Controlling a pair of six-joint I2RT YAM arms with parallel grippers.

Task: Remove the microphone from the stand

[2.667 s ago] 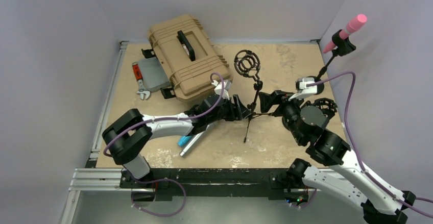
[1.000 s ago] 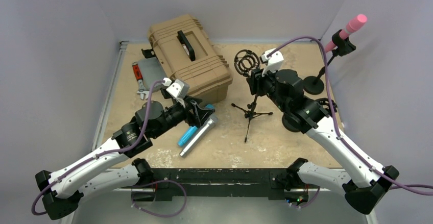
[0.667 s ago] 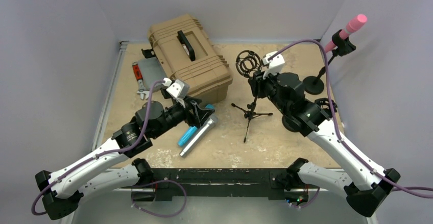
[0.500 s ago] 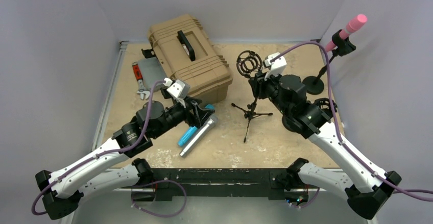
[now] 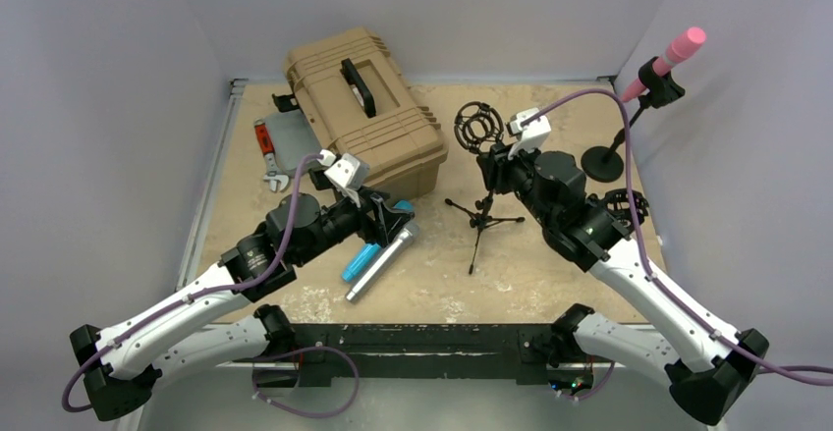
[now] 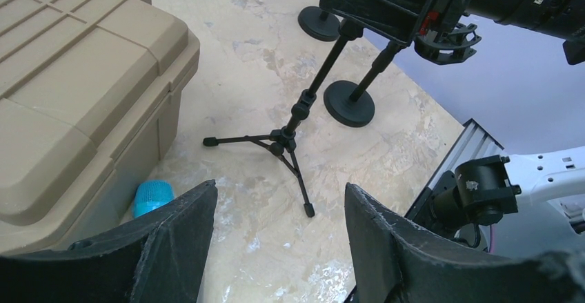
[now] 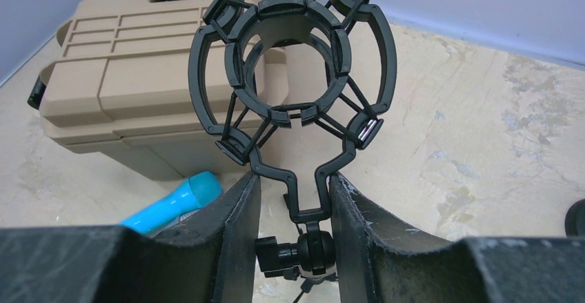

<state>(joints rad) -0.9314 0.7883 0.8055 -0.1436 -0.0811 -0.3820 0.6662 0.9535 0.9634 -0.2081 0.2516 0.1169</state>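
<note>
We find the shock mount (image 7: 301,115) on the tripod stand (image 6: 293,120) empty. A silver microphone (image 5: 381,262) lies flat on the worktop (image 5: 437,276), just beside a blue microphone (image 5: 360,260) and near the tan case (image 5: 363,107).

The right gripper (image 7: 295,182) sits at the neck below the mount, its jaws narrowly parted with one finger on either side of the stem. We cannot tell from the pictures whether they are pinching it.

The left gripper (image 6: 279,189) hangs above the two fallen microphones with its jaws spread wide and nothing between them.

A pink microphone (image 5: 678,51) is clipped upright in the tall stand (image 5: 601,163) at the far right corner, well apart from both arms.

We judge the tripod's part of the job finished, with the right arm steadying or letting go of the bare stand. If the pink microphone is the one meant, that step is not yet begun. It would call for the right arm to reach up and back to the corner, close on the pink body above the clip, and draw it out along its own tilt. The round base may need holding so that the stand does not tip.
</note>
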